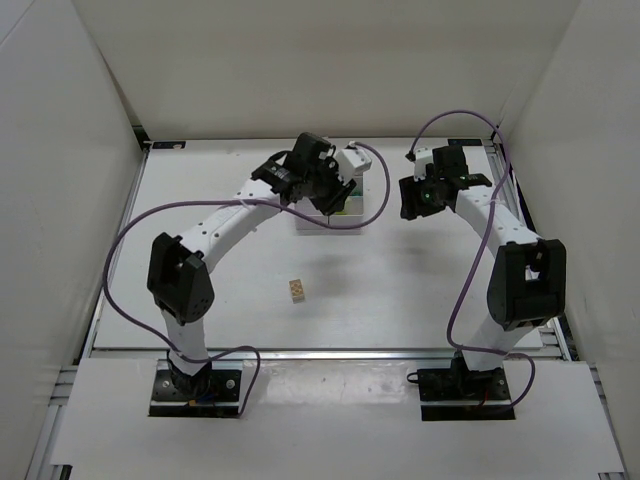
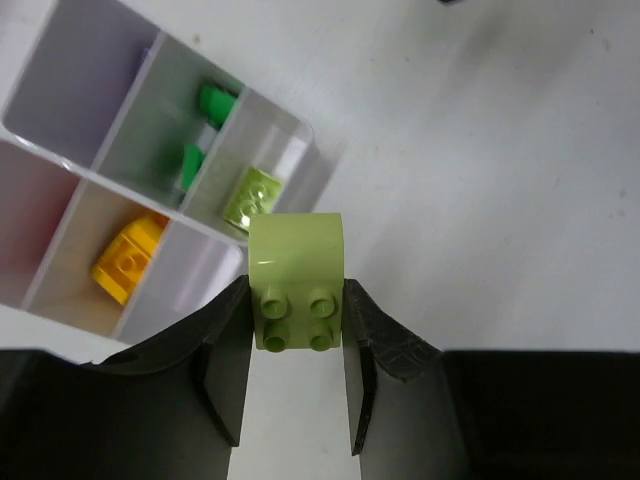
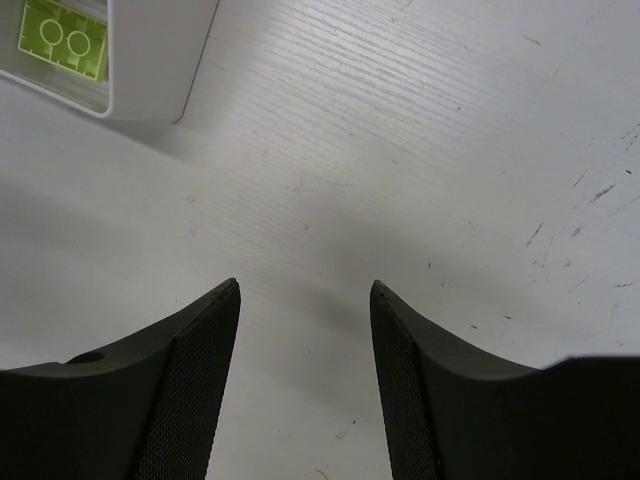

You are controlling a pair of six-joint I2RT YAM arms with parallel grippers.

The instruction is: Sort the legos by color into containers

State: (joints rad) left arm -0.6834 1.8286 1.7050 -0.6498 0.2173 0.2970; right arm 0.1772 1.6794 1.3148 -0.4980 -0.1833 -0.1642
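Left gripper (image 2: 296, 300) pinches a lime brick (image 2: 296, 250) just beside the containers (image 2: 128, 105); right gripper (image 3: 305, 287) hangs empty over the worktop (image 3: 450, 150), jaws partway apart.

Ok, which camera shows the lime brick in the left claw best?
The left wrist view: the lime brick sits big and centered between the left gripper's fingers, studs showing. From the top view, the left arm hides it. The right wrist view misses it, showing only another lime brick in a bin.
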